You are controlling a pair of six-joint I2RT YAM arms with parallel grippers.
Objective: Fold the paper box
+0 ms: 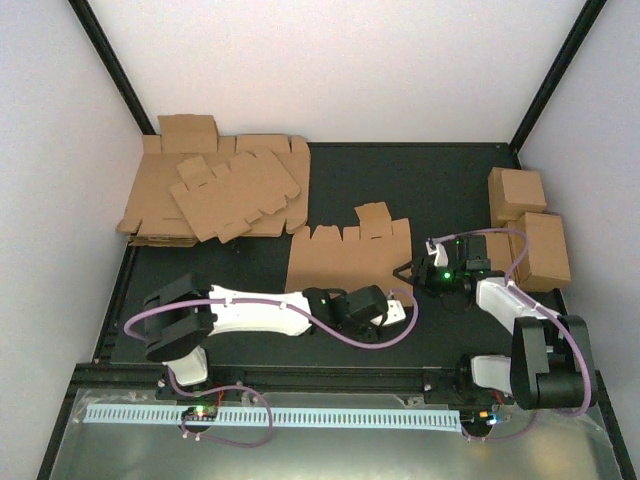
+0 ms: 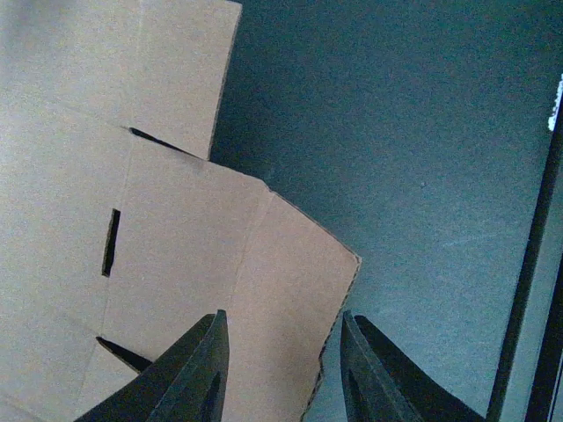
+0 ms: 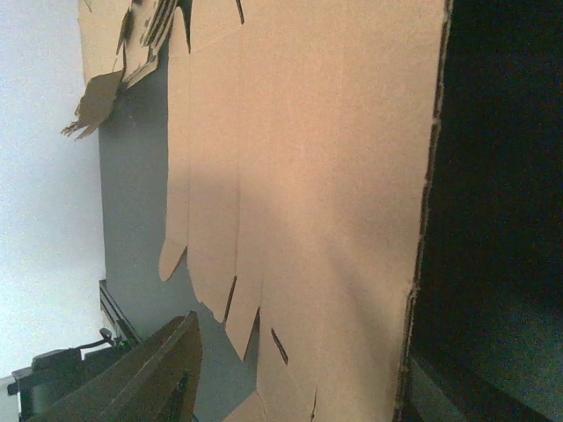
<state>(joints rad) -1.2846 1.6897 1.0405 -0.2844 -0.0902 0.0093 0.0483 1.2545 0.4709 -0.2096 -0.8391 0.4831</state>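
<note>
The paper box (image 1: 345,255) lies as a flat brown die-cut blank in the middle of the black table. In the left wrist view its near right corner flap (image 2: 281,290) runs in between my left gripper's fingers (image 2: 189,374). The left gripper (image 2: 281,369) is open over that flap, with the flap's edge a little short of the right finger. My right gripper (image 1: 405,270) is at the blank's right edge. In the right wrist view the blank (image 3: 334,176) fills the space between that gripper's (image 3: 295,396) jaws, which are about half open and may be holding the blank's edge.
A thick heap of cardboard blanks (image 1: 215,190) lies at the back left. Folded brown boxes (image 1: 530,220) stand at the right edge. White walls and a black frame enclose the table. The metal rail (image 1: 270,415) runs along the near edge by the arm bases.
</note>
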